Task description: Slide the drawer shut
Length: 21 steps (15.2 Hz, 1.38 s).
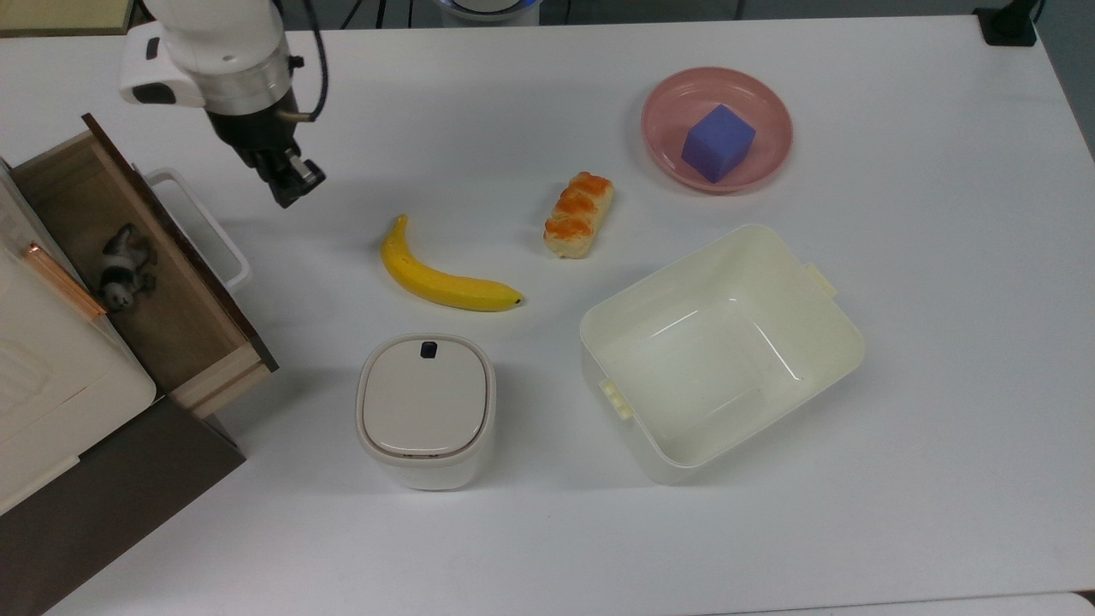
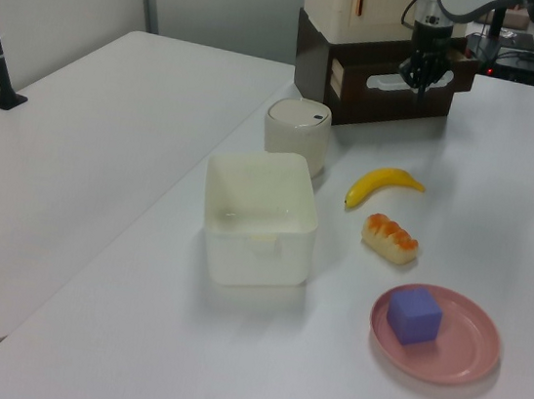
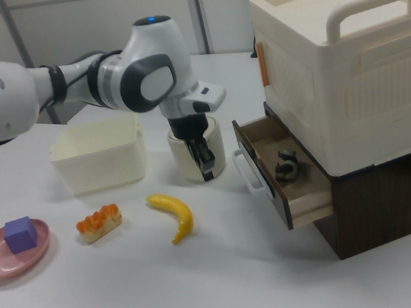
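The drawer (image 1: 171,316) stands pulled out of the brown cabinet (image 1: 103,505) at the top view's left. It has light wood sides, a dark front panel and a white loop handle (image 1: 218,227). A small grey toy animal (image 1: 120,269) lies inside it. My gripper (image 1: 291,192) hangs shut, fingers pointing down, just to the top view's right of the handle, with a gap between them. In the right view the gripper (image 3: 205,161) is left of the drawer's handle (image 3: 243,172). In the left view the gripper (image 2: 421,80) overlaps the drawer (image 2: 401,79) front.
A banana (image 1: 440,278), a bread piece (image 1: 579,214) and a pink plate (image 1: 667,111) holding a purple cube (image 1: 719,143) lie mid-table. A cream tub (image 1: 813,316) and a small lidded bin (image 1: 425,409) stand nearer. A cream box (image 3: 343,56) sits on the cabinet.
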Tool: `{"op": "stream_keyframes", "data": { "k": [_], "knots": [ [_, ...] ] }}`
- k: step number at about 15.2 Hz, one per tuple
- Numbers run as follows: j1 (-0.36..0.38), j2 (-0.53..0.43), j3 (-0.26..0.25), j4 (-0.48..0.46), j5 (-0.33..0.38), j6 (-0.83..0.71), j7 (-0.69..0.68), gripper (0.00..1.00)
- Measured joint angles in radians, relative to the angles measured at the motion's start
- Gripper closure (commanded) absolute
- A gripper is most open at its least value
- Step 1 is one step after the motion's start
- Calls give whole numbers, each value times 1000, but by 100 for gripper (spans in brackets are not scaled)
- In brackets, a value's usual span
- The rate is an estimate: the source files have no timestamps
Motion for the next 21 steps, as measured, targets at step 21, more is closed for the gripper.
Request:
{"op": "stream_keyframes", "data": {
  "k": [21],
  "knots": [
    [-70,120,-19,32,0,201,120,100]
  ]
}}
